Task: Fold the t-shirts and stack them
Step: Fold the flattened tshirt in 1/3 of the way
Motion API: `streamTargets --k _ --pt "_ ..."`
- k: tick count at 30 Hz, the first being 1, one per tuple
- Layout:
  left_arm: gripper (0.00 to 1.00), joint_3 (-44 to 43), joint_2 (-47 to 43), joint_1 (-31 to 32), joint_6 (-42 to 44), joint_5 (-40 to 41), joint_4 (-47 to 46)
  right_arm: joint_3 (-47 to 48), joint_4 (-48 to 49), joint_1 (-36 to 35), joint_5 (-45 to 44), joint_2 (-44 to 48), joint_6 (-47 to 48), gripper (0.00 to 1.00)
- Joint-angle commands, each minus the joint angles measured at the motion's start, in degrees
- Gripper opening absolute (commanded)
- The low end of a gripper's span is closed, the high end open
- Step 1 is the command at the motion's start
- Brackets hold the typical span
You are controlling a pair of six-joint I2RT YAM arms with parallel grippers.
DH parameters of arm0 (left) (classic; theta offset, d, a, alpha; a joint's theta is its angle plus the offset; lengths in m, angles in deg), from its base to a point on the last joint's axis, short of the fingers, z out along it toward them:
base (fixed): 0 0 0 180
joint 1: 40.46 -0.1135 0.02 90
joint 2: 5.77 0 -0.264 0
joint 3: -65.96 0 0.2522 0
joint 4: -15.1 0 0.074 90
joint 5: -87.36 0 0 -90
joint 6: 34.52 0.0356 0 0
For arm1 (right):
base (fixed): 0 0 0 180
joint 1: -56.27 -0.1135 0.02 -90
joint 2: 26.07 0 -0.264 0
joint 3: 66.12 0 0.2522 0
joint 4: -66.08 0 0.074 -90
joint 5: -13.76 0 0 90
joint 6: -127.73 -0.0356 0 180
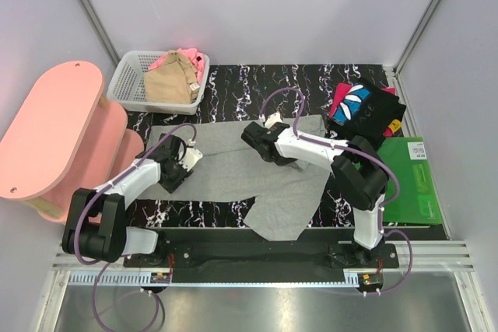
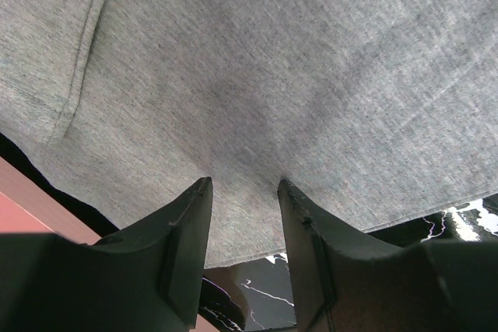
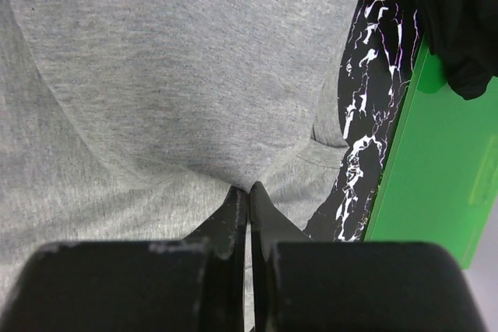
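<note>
A large light-grey t-shirt (image 1: 233, 169) lies spread across the black marbled table. My left gripper (image 1: 177, 167) is over its left part. In the left wrist view the gripper (image 2: 243, 184) is open, its fingertips (image 2: 201, 192) resting on the grey cloth (image 2: 272, 60) just inside an edge. My right gripper (image 1: 261, 141) is at the shirt's right part. In the right wrist view it (image 3: 249, 186) is shut, pinching a pucker of grey cloth (image 3: 171, 60). A tan t-shirt (image 1: 171, 83) and a pink t-shirt (image 1: 191, 58) lie in the basket. A black printed t-shirt (image 1: 362, 110) lies at the back right.
A white lattice basket (image 1: 128, 75) stands at the back left. A pink stool (image 1: 54, 138) is at the left. A flat green board (image 1: 412, 180) lies at the right edge, also in the right wrist view (image 3: 428, 176), with the black shirt (image 3: 459, 21) overlapping its far end.
</note>
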Motion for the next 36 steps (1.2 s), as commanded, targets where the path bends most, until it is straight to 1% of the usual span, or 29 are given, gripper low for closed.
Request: streamTargets --k 1,5,9,14,20,21,23,27,28,29,32,33,36 --pt "0.45 4.06 2.76 -0.68 0.4 -0.51 0.36 1.76 -2.6 0.35 1.65 2.1 -1.62 0.0" --pt "0.45 4.06 2.59 -0.68 0.41 -0.6 0.36 0.44 -3.39 0.09 3.14 1.49 -2.68 0.0" --pt "0.45 4.06 2.76 -0.68 0.4 -0.51 0.27 -2.54 -3.74 -0.26 3.94 2.36 -3.91 0.0" --pt "0.45 3.97 2.94 -0.68 0.23 -0.78 0.36 -3.95 -3.92 -0.44 4.9 4.21 -4.35 0.0" --pt "0.45 3.8 1.89 -0.68 0.32 -0.6 0.71 -6.06 -3.04 -0.7 6.84 1.58 -5.41 0.0" --pt "0.45 3.8 1.97 -0.68 0.4 -0.69 0.88 -6.06 -2.86 -0.7 6.84 1.23 -5.41 0.04" --pt "0.45 3.71 2.06 -0.68 0.23 -0.69 0.97 -5.28 -2.6 -0.62 6.67 -0.09 -4.97 0.19" --pt "0.45 3.71 1.8 -0.68 0.23 -0.34 1.15 -0.63 -2.95 1.31 7.71 -1.59 -2.42 0.36" --pt "0.45 3.71 1.62 -0.68 0.4 -0.25 1.24 0.69 -3.21 2.19 8.5 -1.07 -1.63 0.46" --pt "0.45 3.79 1.27 -0.68 0.49 0.01 1.33 2.01 -3.39 3.07 10.16 -0.63 -1.28 0.51" --pt "0.45 3.53 0.4 -0.68 0.67 0.45 1.94 9.64 -3.48 7.89 12.46 1.66 0.39 0.61" --pt "0.45 3.36 0.31 -0.68 0.58 0.28 2.2 11.41 -3.48 11.04 13.42 1.84 0.83 0.62" --pt "0.46 2.48 0.13 -0.68 0.14 -0.25 3.08 17.92 -2.51 16.68 18.78 0.35 2.06 0.63"
